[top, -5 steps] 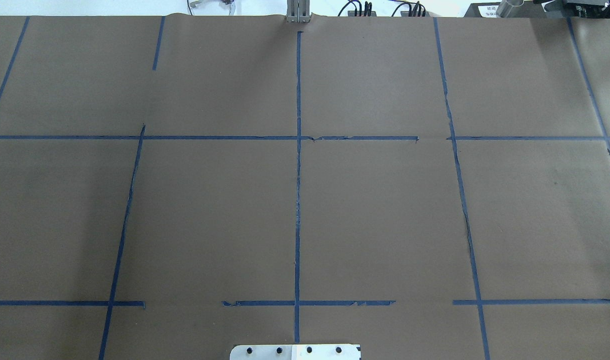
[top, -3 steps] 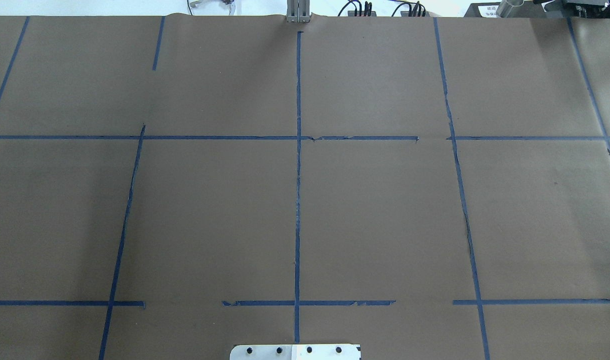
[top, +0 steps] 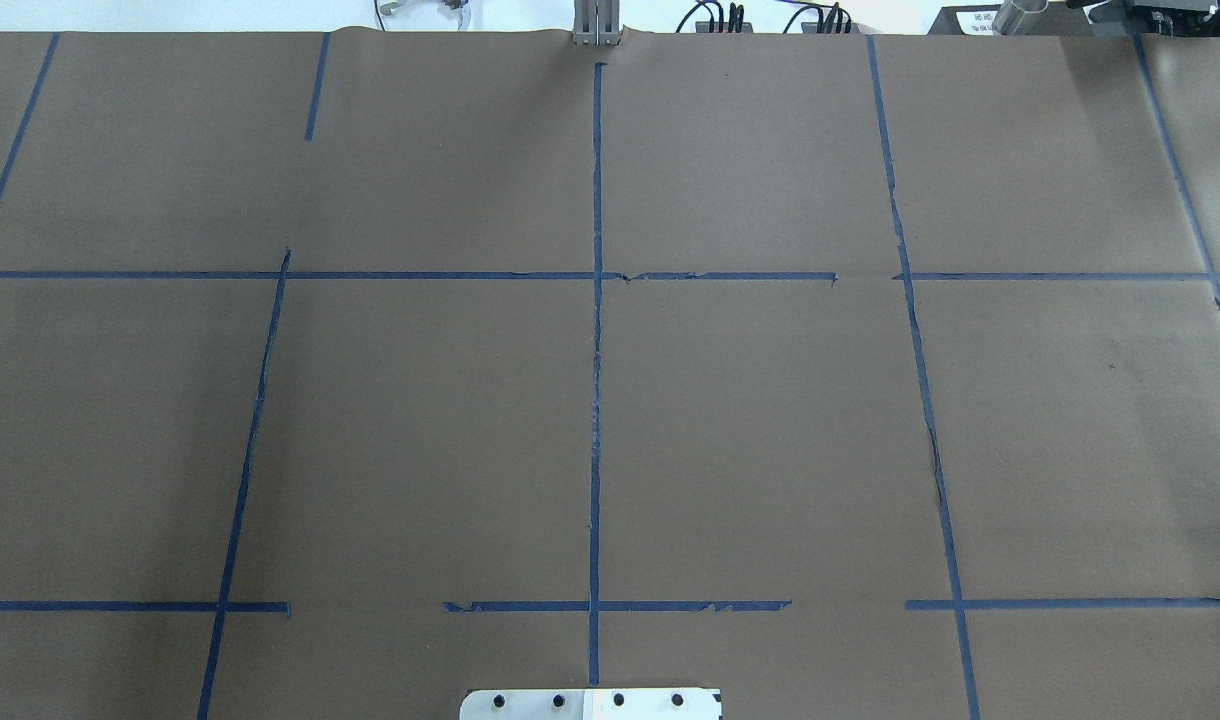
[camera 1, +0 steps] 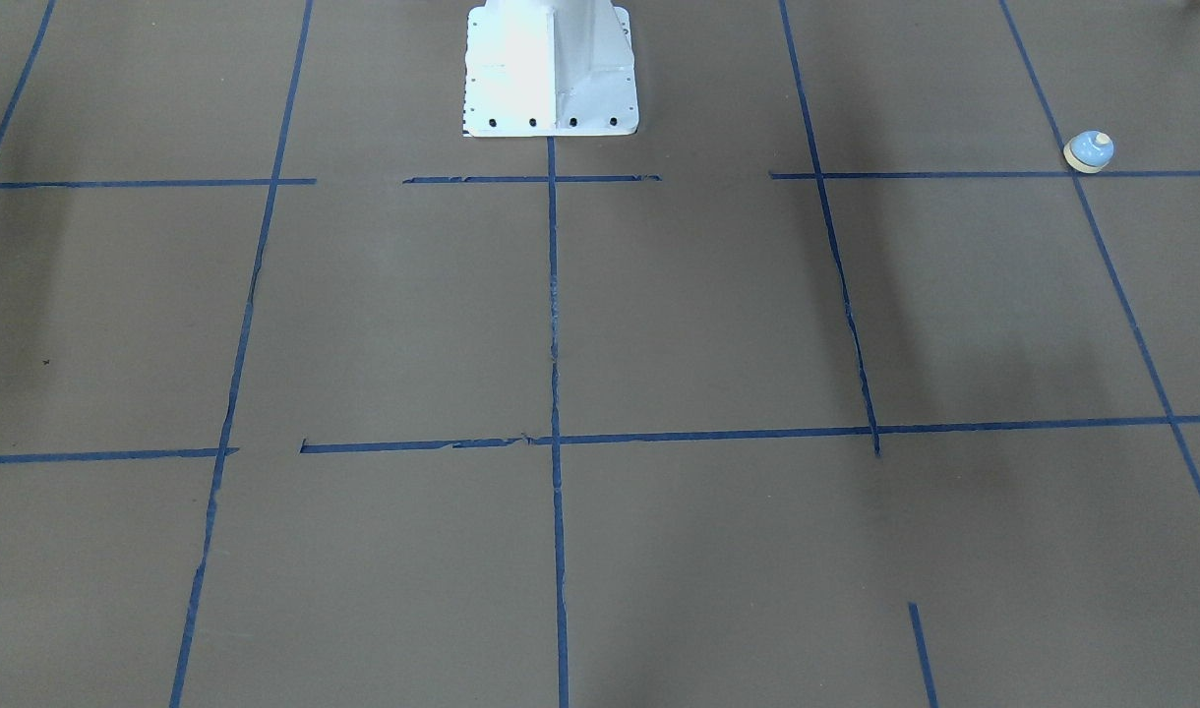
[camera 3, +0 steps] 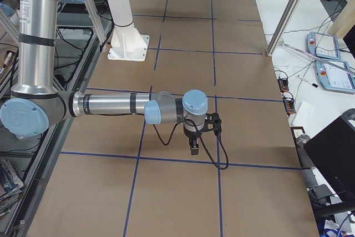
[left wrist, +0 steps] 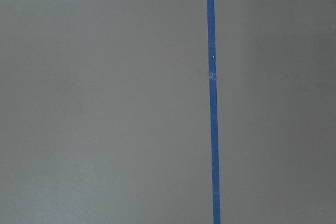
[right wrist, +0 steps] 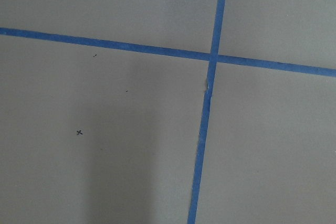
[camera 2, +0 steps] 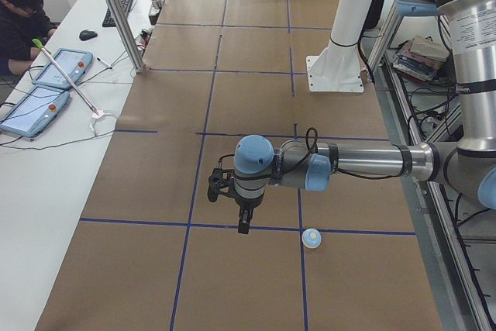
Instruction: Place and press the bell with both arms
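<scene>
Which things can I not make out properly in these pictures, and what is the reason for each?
- Left gripper: appears only in the exterior left view, so I cannot tell if it is open or shut.
- Right gripper: the same, only in the exterior right view.
- Wrist views: neither shows any part of its gripper.
- Bell: outside the overhead view's frame, and a tiny speck in the exterior right view.

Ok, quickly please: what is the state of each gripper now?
Left gripper: cannot be told; it shows only in a side view.
Right gripper: cannot be told, for the same reason.
</scene>
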`<state>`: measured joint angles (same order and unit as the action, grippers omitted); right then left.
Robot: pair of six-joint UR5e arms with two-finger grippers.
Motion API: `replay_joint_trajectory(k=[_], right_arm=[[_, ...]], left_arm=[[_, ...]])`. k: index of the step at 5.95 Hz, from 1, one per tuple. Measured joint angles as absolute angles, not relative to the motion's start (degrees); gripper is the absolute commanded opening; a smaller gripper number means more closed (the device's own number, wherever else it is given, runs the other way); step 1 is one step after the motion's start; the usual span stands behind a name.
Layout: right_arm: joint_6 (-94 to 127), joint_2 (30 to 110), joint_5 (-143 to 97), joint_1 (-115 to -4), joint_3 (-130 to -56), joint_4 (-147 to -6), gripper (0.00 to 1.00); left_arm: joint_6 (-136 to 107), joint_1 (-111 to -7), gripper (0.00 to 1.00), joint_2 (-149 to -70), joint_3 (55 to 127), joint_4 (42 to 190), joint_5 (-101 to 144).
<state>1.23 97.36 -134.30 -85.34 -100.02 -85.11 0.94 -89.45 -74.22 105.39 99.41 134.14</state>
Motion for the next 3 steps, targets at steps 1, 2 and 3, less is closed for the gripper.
replay_joint_trajectory(k=[1,2,3], right_arm=[[1.21,97.47,-134.32,-85.34,-100.26,-85.12,1.0],[1.19,98.02,-134.36,-85.34,-100.89,-85.09,1.0],[1.21,98.71,-134.38,-85.34,-101.59,-85.11,1.0]], left_arm=[[0.93,-89.31,1.0,-72.9,105.71,104.18,135.86],[-0.58,-87.93,1.0,-72.12,105.45,108.17,139.24],[-5.55,-83.93,1.0,-71.36,105.03,110.09,141.31]])
